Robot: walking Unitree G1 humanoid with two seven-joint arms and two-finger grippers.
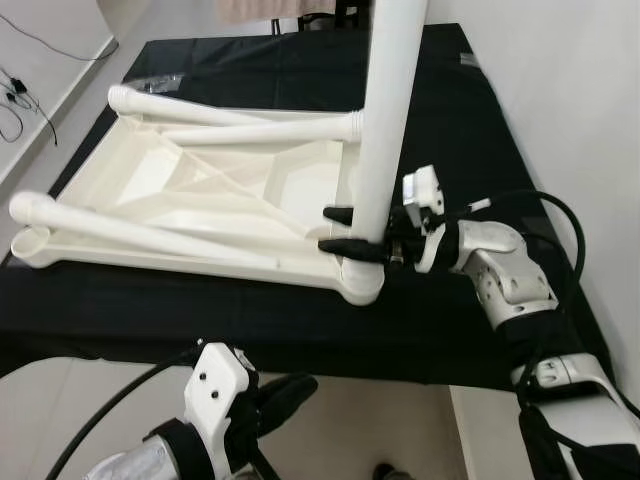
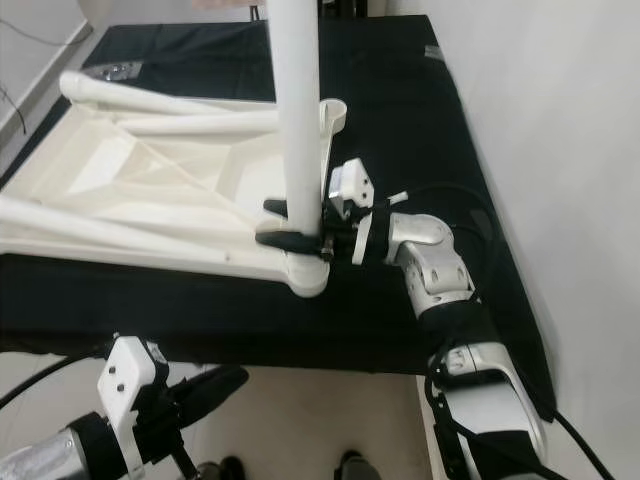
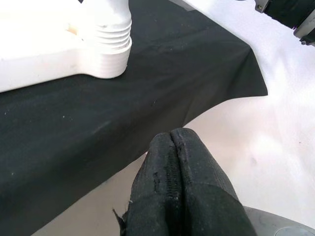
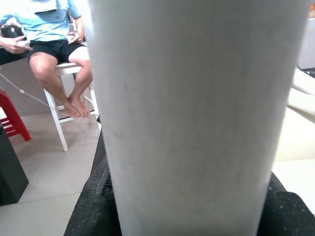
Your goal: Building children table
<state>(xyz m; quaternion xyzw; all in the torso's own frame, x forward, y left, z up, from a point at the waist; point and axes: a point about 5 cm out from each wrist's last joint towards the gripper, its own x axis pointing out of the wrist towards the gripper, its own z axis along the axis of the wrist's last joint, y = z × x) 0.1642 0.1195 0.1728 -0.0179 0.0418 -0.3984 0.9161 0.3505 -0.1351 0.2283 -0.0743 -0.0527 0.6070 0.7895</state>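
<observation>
Between the fingers of your right gripper (image 1: pixel 352 231) stands the white table leg (image 1: pixel 390 120), clamped low, its long axis upright over the corner socket (image 1: pixel 362 283) of the inverted tabletop (image 1: pixel 190 190). The left gripper (image 3: pixel 179 191), pressed closed on nothing, hangs just off the near edge of the black-clothed work surface (image 1: pixel 250 330). A seated person (image 4: pixel 49 34) is beyond.

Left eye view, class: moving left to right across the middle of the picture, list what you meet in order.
Lying table leg → upturned white tabletop → upright table leg → right gripper → black cloth → wall
</observation>
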